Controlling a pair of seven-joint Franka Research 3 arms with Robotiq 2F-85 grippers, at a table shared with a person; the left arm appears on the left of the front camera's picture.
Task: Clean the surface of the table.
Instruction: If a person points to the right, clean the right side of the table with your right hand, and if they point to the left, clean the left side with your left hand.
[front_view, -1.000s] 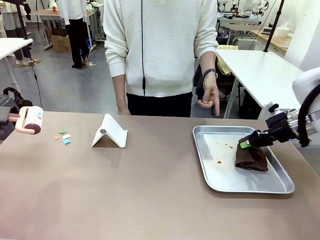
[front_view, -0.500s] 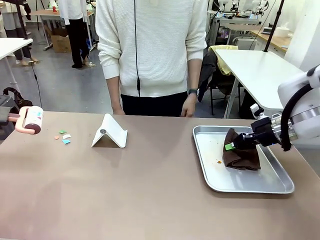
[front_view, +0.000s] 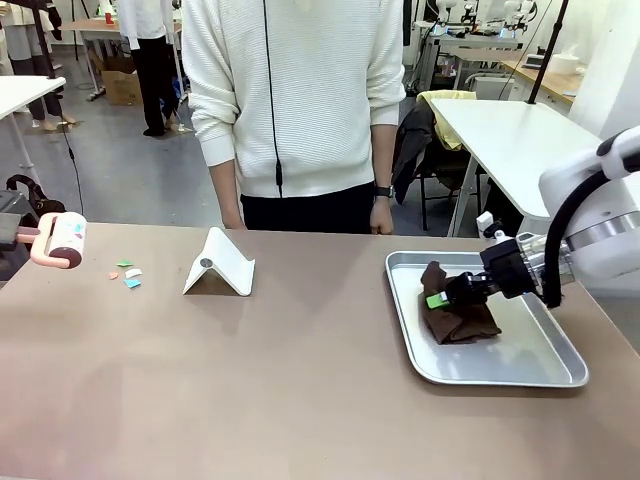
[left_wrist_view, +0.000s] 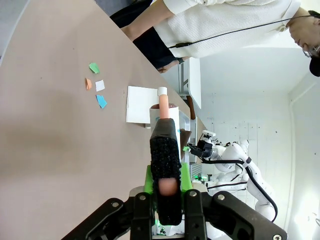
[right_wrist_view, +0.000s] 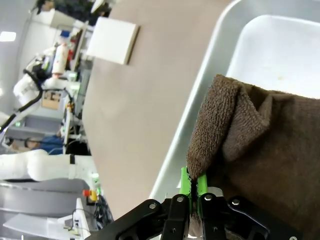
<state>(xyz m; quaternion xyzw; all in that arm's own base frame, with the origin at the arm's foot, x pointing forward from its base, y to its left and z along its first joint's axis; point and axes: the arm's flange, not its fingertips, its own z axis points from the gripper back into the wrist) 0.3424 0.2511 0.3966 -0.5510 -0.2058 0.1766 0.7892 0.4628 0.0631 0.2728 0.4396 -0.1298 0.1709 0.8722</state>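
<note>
The brownish-taupe table (front_view: 250, 380) stretches across the front view. Small coloured paper scraps (front_view: 125, 273) lie on it at the far left. My left gripper (left_wrist_view: 166, 186) is shut on the pink handle of a lint roller (front_view: 66, 240), held high above the table's left edge, left of the scraps (left_wrist_view: 96, 85). On the right, my right gripper (front_view: 440, 298) is shut on a brown cloth (front_view: 458, 312) and presses it onto the floor of the steel tray (front_view: 500, 365). In the right wrist view the cloth (right_wrist_view: 260, 145) bunches up between the fingers.
A white folded stand (front_view: 220, 263) sits on the table between the scraps and the tray. A person in a white sweater stands at the far edge, arms hanging down. A white-topped table (front_view: 510, 140) stands behind the tray at the right.
My right gripper has dragged the brown cloth leftward across the tray, over the small stains. The person's pointing hand dropped to the side. The left arm and roller stayed still.
</note>
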